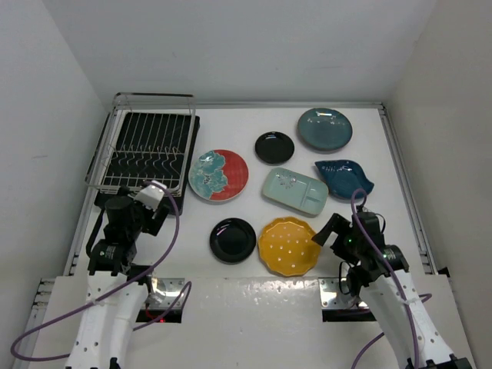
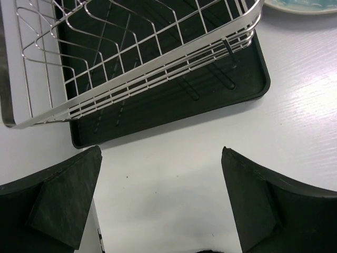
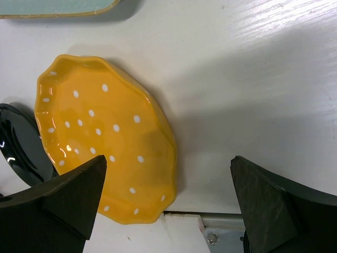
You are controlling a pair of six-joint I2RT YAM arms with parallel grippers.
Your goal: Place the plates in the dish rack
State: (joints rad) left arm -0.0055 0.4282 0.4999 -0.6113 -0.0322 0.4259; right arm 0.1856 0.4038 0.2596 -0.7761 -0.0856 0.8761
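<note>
Far left, the wire dish rack (image 1: 146, 150) stands empty; the left hand (image 2: 160, 179) hangs wide open, holding nothing, at its near corner. Glazed plates (image 1: 219, 175) lie flat across the tabletop (image 1: 231, 131). The right hand (image 3: 168, 174), spread and empty, hovers by the scalloped yellow plate (image 3: 105, 137), probably to take its raised rim.
</note>
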